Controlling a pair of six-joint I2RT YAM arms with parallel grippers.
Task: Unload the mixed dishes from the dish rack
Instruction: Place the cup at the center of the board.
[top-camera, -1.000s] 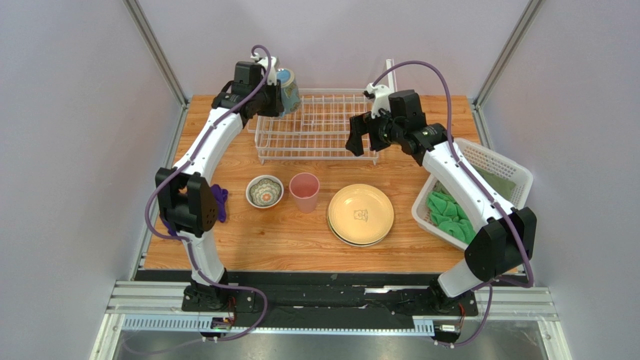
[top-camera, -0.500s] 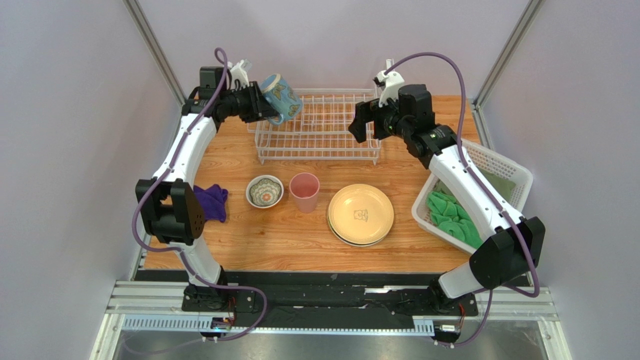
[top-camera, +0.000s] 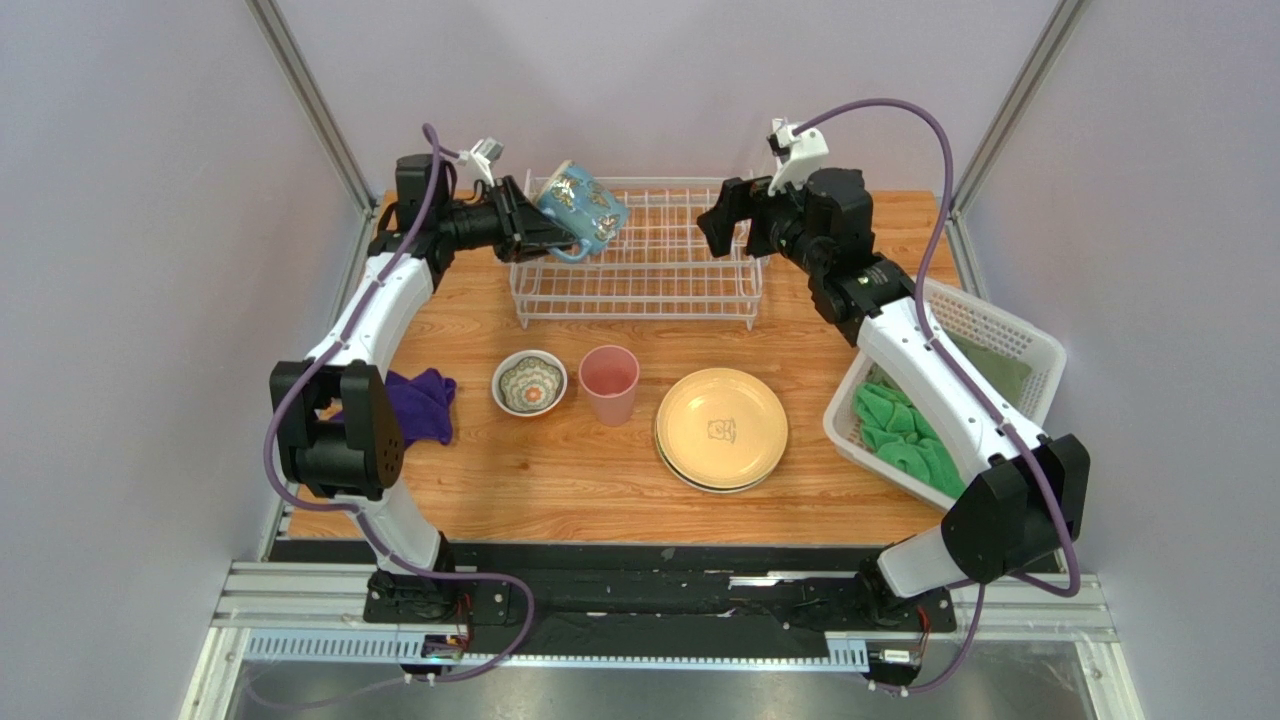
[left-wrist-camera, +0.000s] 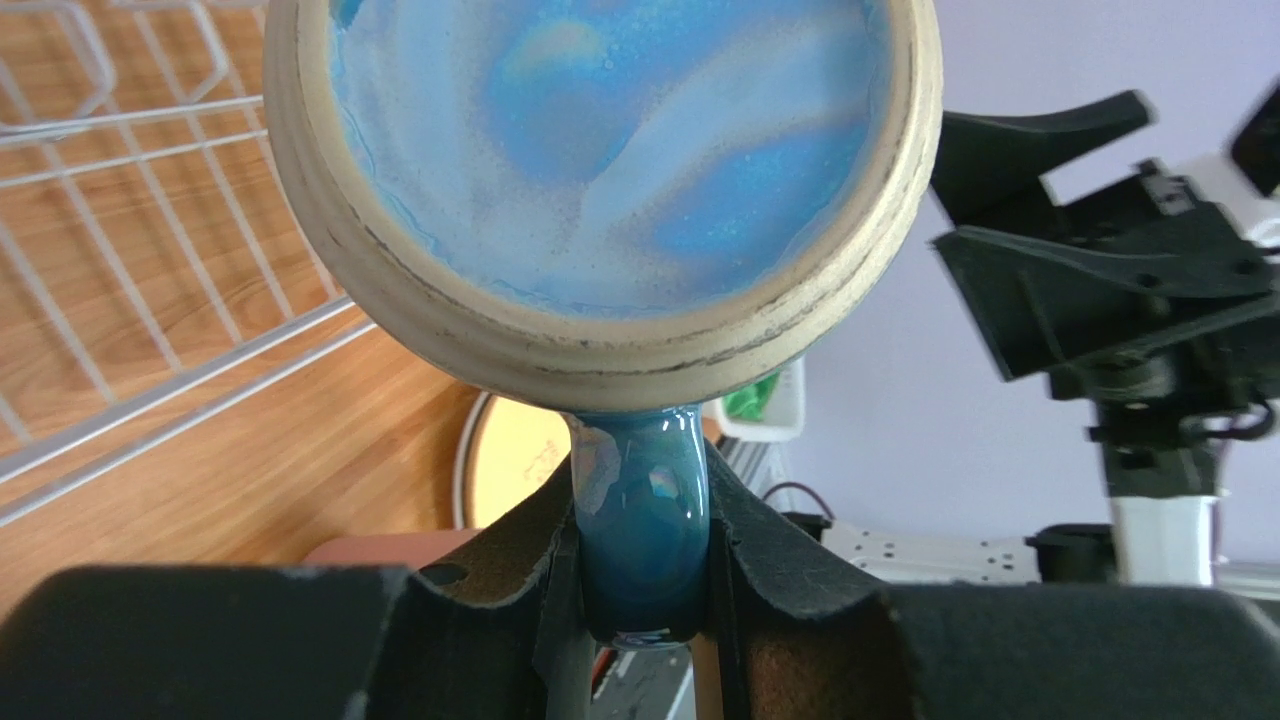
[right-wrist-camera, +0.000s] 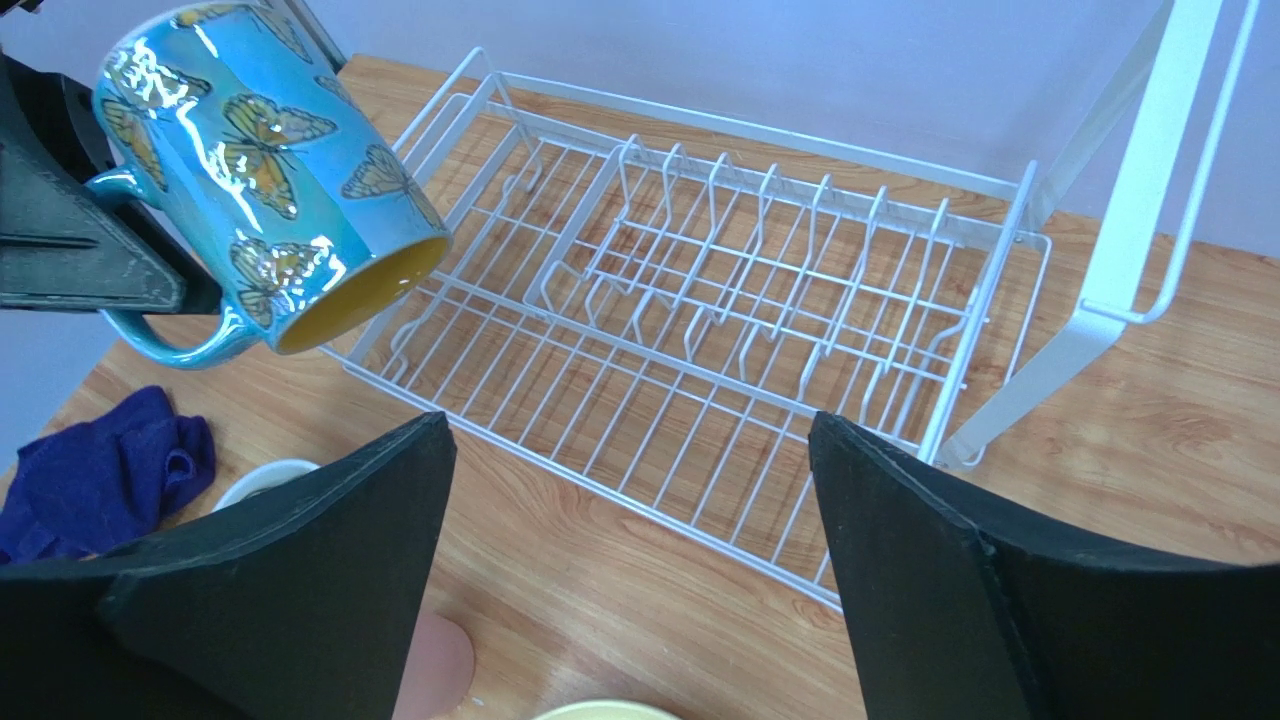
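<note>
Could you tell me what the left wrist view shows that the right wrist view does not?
Only the left wrist view shows the glazed base of the blue mug. Only the right wrist view shows its butterflies, yellow inside, the purple cloth and the upright panel. Both show the left gripper holding the mug, and the dish rack.

The mug (top-camera: 583, 210) hangs over the rack (top-camera: 661, 285) at its left, with bowl (top-camera: 529, 383), tumbler (top-camera: 609, 383) and plates (top-camera: 721, 429) before it.
</note>
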